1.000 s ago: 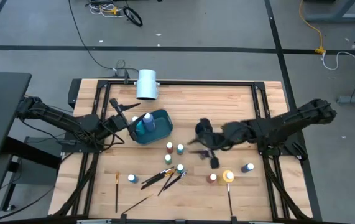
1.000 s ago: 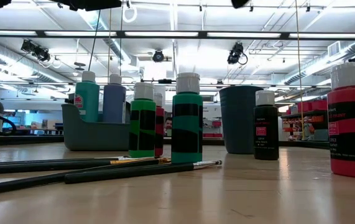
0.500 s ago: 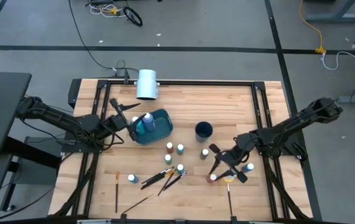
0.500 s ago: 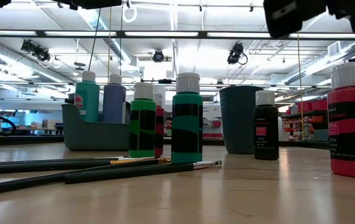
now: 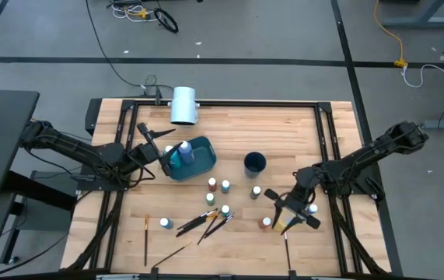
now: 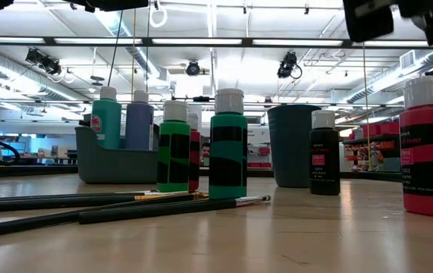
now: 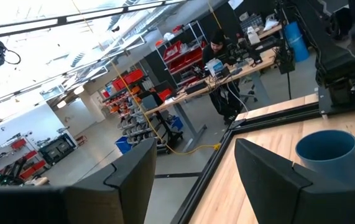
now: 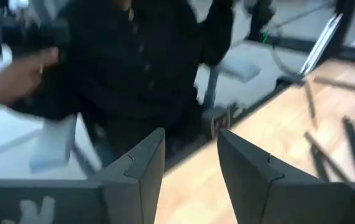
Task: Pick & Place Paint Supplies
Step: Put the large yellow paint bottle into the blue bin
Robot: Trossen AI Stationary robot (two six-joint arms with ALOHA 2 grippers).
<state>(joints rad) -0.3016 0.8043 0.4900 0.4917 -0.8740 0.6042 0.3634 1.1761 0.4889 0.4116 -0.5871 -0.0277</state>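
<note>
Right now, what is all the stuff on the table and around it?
Table: one, light wood, under everything.
Loose paint bottles: about eight, white caps, green, red, blue, black; middle and right front.
Tray: one, blue, left of centre.
Bottles in tray: two, teal and blue.
Cup: one, dark blue, centre.
Paintbrushes: roughly seven, dark or orange handles, front half.
White cylinder: one, back edge.
People: at least two, dark clothes, one at a desk beyond the table, one close by the table.
Left tool: one, dark, open, beside the tray.
Right tool: one, dark, open, above the right-front bottles.
</note>
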